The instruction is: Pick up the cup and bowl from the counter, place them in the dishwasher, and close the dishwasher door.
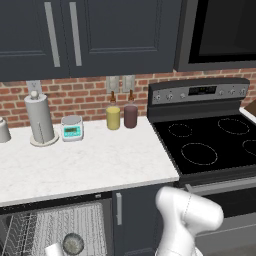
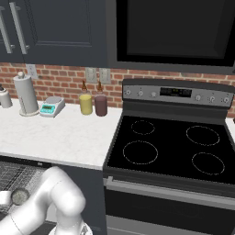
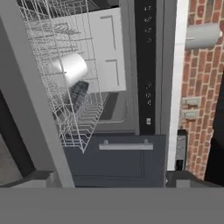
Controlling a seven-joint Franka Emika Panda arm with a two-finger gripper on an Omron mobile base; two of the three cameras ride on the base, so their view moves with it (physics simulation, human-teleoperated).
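- Both dishes are already loaded: your short white-grey cup (image 3: 70, 68) and the dark speckled metallic bowl (image 3: 78, 96) lie touching in the white wire rack (image 3: 65, 109) of the open dishwasher (image 1: 55, 225), ahead of the claw (image 3: 107, 183).
- The claw is released, grasping nothing.
- The white marble surface (image 1: 85, 165) holds neither dish.
- Only closing remains: bring the claw under the dark navy-grey dishwasher door (image 3: 30, 113) and swing it shut, judging from here.
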